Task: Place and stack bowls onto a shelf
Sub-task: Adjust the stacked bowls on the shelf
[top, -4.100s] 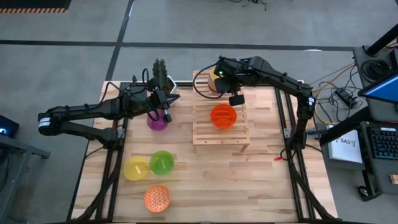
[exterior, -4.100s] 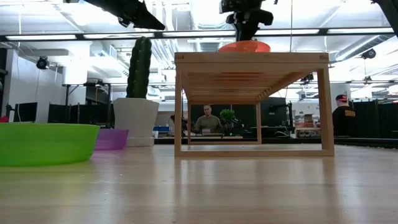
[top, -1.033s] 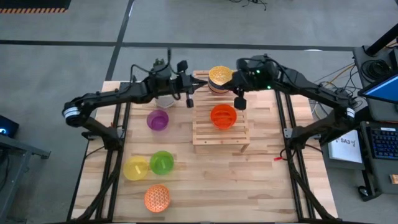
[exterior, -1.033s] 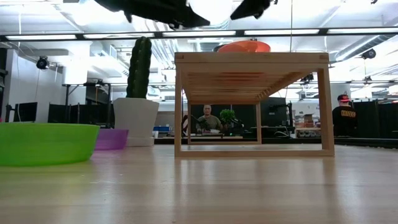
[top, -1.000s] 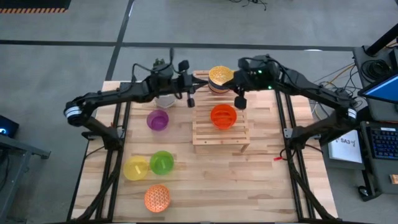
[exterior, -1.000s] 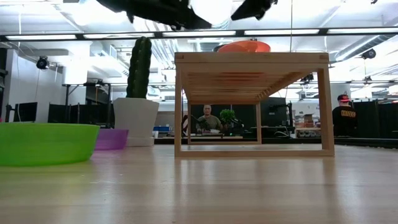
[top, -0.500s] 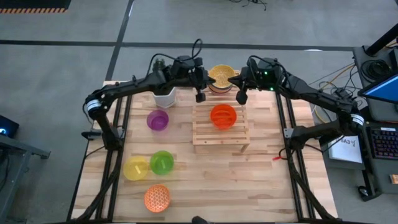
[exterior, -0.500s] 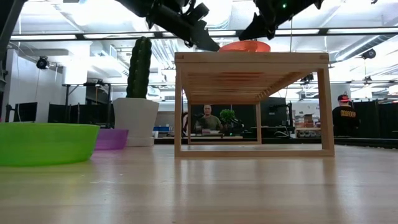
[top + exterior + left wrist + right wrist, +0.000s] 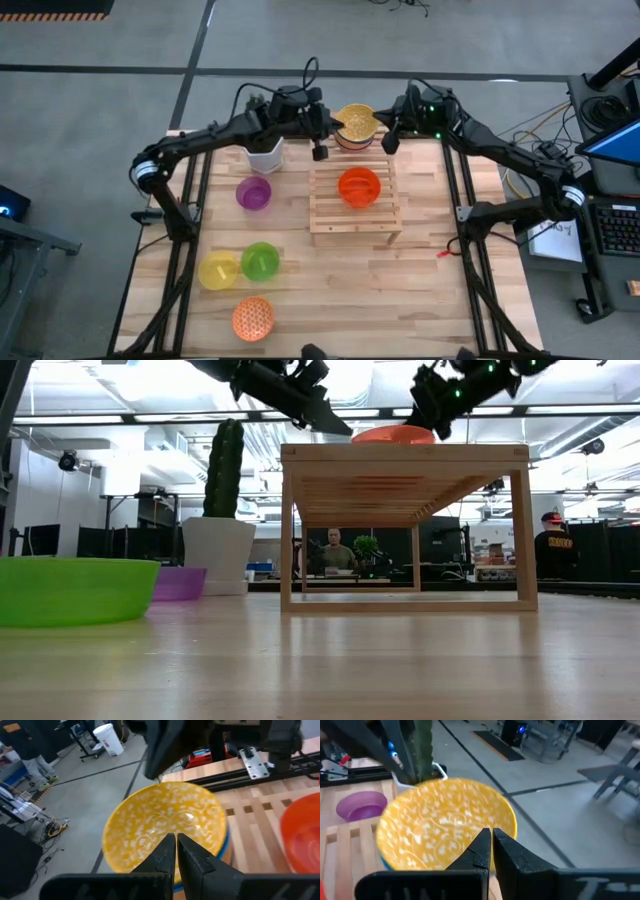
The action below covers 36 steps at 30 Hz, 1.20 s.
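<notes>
A yellow white-patterned bowl (image 9: 355,122) tops a stack, over a blue rim (image 9: 226,851), at the far end of the slatted wooden shelf (image 9: 330,215). A red-orange bowl (image 9: 359,186) sits on the shelf's slats. My left gripper (image 9: 319,150) is shut at the patterned bowl's left side, its tips over the rim in the left wrist view (image 9: 175,840). My right gripper (image 9: 392,142) is shut at the bowl's right side, its tips over the rim (image 9: 487,836). Both hang above shelf-top height in the low view. My left gripper points its shut fingers at the patterned bowl's rim (image 9: 150,870) from the table's left; I cannot tell whether they touch it. My right gripper points its shut fingers at the opposite rim (image 9: 512,847) from the table's right; I cannot tell whether they touch it.
A white cactus pot (image 9: 265,155) stands left of the stack, under the left arm. A purple bowl (image 9: 253,192), a green bowl (image 9: 260,261), a yellow bowl (image 9: 218,270) and an orange lattice bowl (image 9: 253,318) sit on the tabletop left of the shelf.
My left gripper has gone toward the table's right and far edge, up to the patterned bowl's left side. My right gripper has gone toward the far edge, up to the bowl's right side. The bowls stay where they were.
</notes>
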Tool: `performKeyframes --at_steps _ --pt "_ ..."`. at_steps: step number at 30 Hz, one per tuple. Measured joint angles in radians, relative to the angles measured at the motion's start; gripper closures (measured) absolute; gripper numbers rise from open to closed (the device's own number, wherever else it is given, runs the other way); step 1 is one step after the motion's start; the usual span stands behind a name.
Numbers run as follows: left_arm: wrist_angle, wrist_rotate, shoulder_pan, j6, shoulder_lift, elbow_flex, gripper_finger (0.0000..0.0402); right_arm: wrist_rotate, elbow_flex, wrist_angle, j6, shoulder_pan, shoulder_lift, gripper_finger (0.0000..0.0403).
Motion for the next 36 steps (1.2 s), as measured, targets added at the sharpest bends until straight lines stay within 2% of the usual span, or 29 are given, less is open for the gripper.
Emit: performKeyframes --at_steps 3,10,22,29,32,36 --pt "-0.003 0.000 0.021 0.000 -0.005 0.000 0.0402 -0.041 -0.029 0.019 0.015 -0.030 0.007 0.0394" --pt "-0.031 0.000 0.061 -0.025 -0.002 -0.006 0.0402 -0.043 -0.065 0.058 0.015 -0.040 0.010 0.0394" --pt "-0.125 0.000 0.062 -0.030 0.003 -0.011 0.0402 -0.042 -0.066 0.085 0.000 -0.040 0.010 0.0394" --pt "-0.120 0.017 0.062 -0.031 0.004 -0.011 0.0402 -0.042 -0.066 0.085 -0.003 -0.040 0.010 0.0394" --pt "-0.106 0.048 0.062 -0.039 0.004 -0.011 0.0402 -0.042 -0.066 0.082 -0.003 -0.040 0.010 0.0394" --pt "-0.085 0.149 0.061 -0.067 0.006 -0.011 0.0402 -0.042 -0.066 0.082 -0.002 -0.040 0.010 0.0394"
